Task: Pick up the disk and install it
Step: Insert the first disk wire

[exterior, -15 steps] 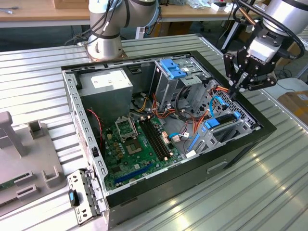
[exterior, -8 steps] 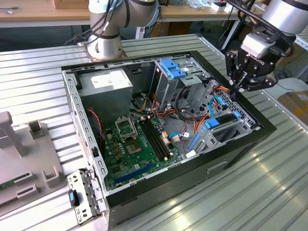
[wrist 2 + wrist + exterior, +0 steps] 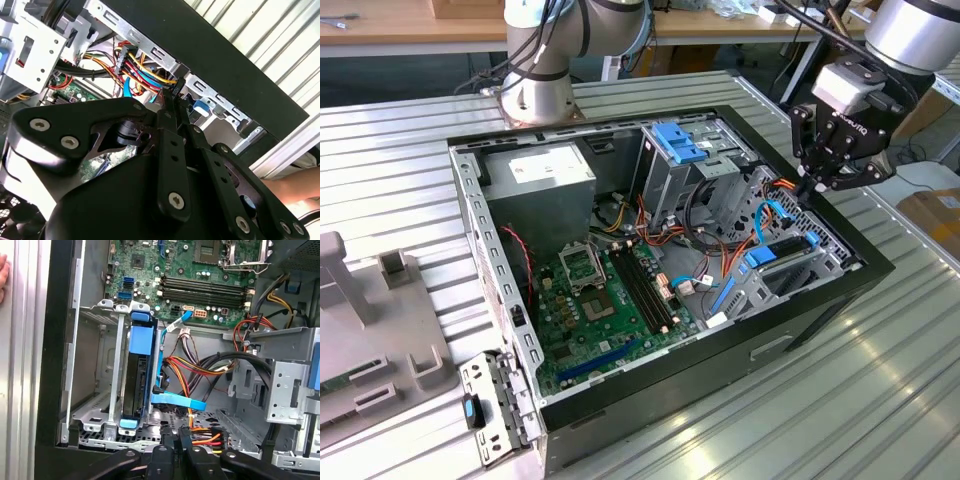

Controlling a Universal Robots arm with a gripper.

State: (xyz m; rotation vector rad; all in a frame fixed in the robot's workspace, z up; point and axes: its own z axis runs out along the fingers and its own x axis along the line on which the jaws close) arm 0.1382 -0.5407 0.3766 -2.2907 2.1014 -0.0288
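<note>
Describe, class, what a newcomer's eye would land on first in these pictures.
The open computer case on the ribbed metal table, its green motherboard bare. The black gripper hangs over the case's edge at the exterior view's right, fingers together. In the first wrist view, the disk stands on edge in its bay, blue carrier bright.

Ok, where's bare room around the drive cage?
Free: the empty bay between the case wall and the disk. Crowded: the cables on the disk's other side, near the gripper.
</note>
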